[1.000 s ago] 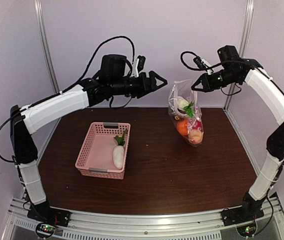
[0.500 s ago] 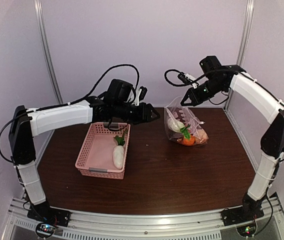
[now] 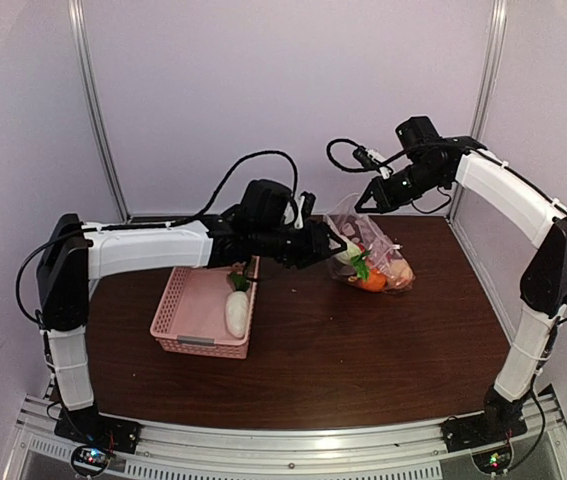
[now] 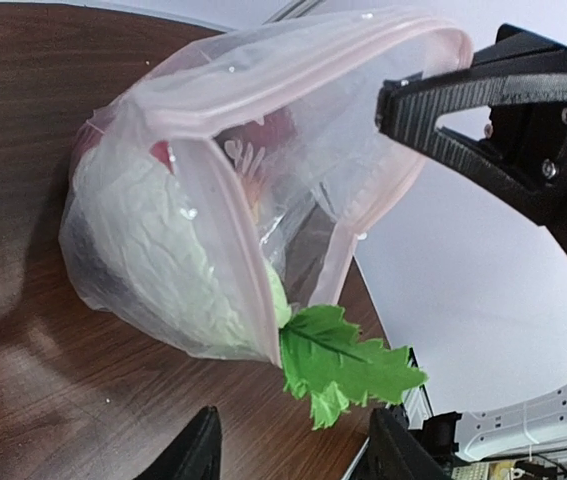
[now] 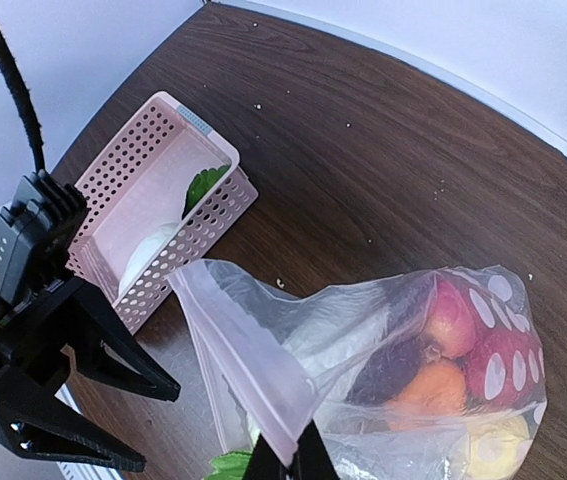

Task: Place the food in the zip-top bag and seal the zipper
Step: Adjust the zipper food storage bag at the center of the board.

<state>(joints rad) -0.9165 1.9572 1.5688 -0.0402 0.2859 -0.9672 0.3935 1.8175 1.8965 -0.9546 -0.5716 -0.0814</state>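
**Q:** Two end effectors at one bag (image 3: 373, 255): which does what?

**A:** The right end effector (image 3: 364, 199) is clenched on the mouth's rim, holding it raised. The left end effector (image 3: 335, 245) is released, fingers spread, just beside the mouth. The bag rests on the table (image 3: 363, 350), rear right, with a leaf (image 4: 348, 360) poking out.

**Q:** Best practice?

**A:** Probably tuck the leaf inside first, keeping the rim taut. One radish (image 3: 235, 312) lies in the basket (image 3: 178, 300); fetch it before running the zipper (image 4: 293, 80).

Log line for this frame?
left gripper: jaws open at zip-top bag mouth | right gripper: pinching bag rim | zipper: unsealed | white radish: in basket
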